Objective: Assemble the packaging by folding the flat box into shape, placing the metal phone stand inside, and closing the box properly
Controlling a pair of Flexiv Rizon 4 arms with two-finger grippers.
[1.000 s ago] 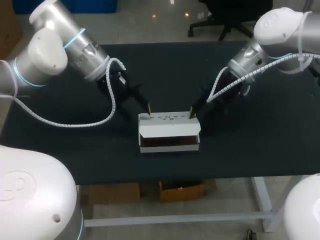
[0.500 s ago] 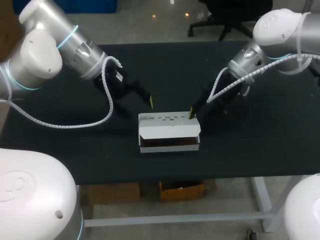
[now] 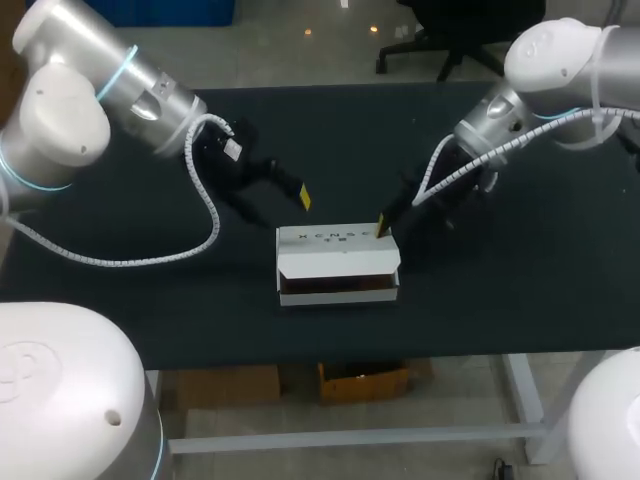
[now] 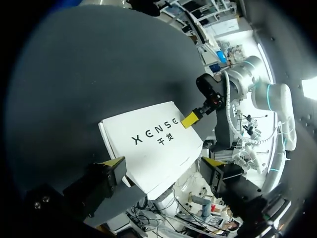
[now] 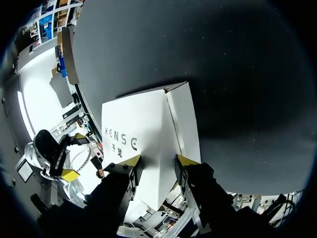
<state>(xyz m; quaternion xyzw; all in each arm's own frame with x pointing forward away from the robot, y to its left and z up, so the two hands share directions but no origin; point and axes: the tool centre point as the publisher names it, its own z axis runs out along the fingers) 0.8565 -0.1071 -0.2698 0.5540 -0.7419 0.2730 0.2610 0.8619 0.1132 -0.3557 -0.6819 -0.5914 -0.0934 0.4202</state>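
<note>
The head camera looked down from above and behind the robot, well back from the white printed cardboard box (image 3: 338, 262) on the black table (image 3: 500, 290). The wrist cameras faced out past the left gripper (image 4: 162, 162) and right gripper (image 5: 158, 159), close above that box; all three views shared its top.

You've got one white box (image 3: 338, 250) on one table (image 3: 120, 300). Count two arms, left arm (image 3: 70, 110) and right arm (image 3: 555, 60). There are two grippers, left gripper (image 4: 162, 162) and right gripper (image 5: 158, 159), with four yellow fingertips (image 5: 187, 159) in all.
</note>
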